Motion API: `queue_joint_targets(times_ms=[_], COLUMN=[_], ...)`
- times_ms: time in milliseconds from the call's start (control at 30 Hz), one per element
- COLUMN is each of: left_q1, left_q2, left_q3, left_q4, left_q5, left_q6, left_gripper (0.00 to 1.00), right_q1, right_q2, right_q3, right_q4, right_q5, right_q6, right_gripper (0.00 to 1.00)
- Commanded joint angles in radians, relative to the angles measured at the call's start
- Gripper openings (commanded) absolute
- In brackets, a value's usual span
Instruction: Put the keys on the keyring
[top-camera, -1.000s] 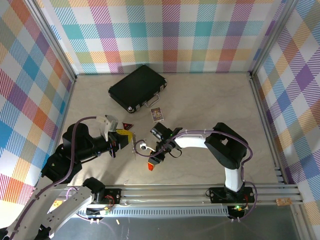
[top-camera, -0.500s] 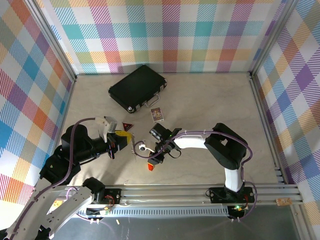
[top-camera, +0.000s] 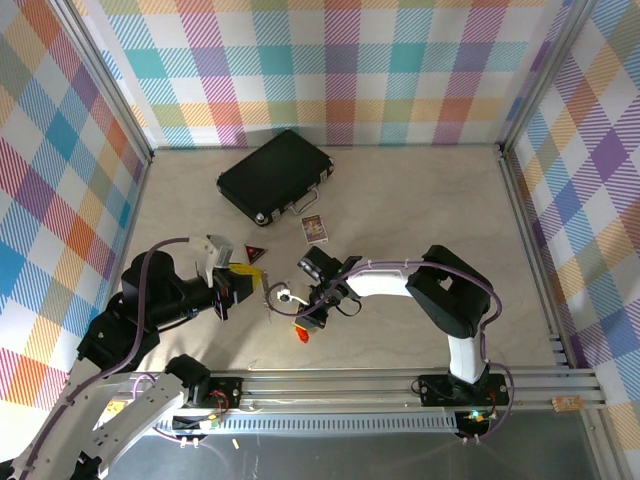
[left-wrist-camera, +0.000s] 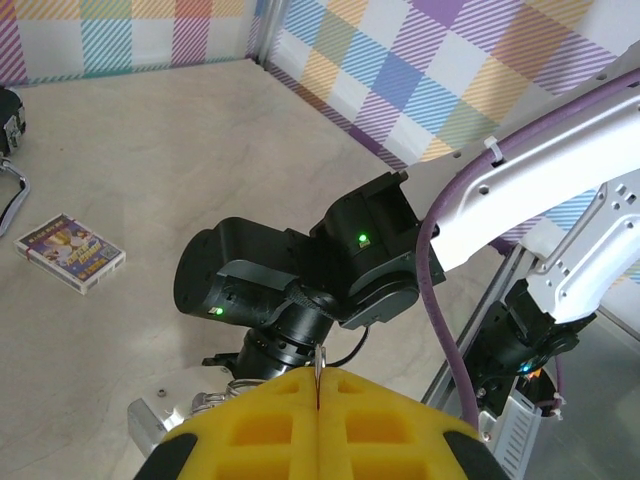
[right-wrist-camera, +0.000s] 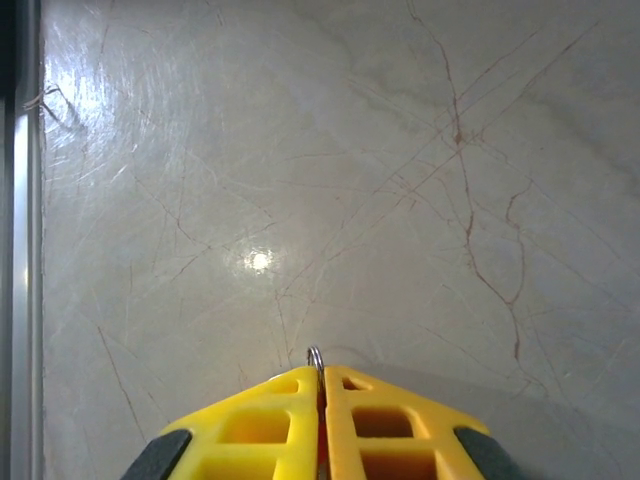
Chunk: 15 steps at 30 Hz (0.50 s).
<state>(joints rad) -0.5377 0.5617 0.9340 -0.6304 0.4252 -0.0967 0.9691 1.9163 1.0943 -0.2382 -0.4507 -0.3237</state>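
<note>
Right gripper (right-wrist-camera: 320, 374) has closed: its jaws pinch a thin silver wire loop (right-wrist-camera: 314, 356), lower centre. Left gripper (left-wrist-camera: 317, 374): jaws pinch the silver-grey metal keyring (left-wrist-camera: 317, 358).

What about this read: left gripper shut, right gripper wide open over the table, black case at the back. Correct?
Wrong on the right gripper: it is shut too, its yellow fingers pinching a thin metal ring, as the right wrist view shows. The left gripper is shut and the black case is at the back.
</note>
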Motion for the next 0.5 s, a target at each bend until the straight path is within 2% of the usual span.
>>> queue_joint_targets(times_ms=[0,200,333,467], left_q1=[0.015,0.013,0.015,0.014], left_q2=[-0.013,-0.013,-0.011,-0.011], left_q3=[0.024,0.026,0.036,0.037], left_q4=[-0.003,-0.007,-0.015,-0.015], left_q5=[-0.011,-0.013,-0.019,-0.022], left_q6=[-0.003,-0.001,0.006,0.006], left_gripper=[0.00,0.00,0.00,0.00], right_q1=[0.008,0.007,0.001,-0.047], right_q2=[0.012,0.003,-0.033,-0.075], right_q3=[0.023,0.017,-0.011,-0.056], right_q4=[-0.019,-0.023,-0.005,0.065], right_q5=[-0.033,-0.045,-0.049,-0.130], right_q6=[-0.020,-0.020,-0.002,0.075], right_gripper=[0.08,0.00,0.00,0.00])
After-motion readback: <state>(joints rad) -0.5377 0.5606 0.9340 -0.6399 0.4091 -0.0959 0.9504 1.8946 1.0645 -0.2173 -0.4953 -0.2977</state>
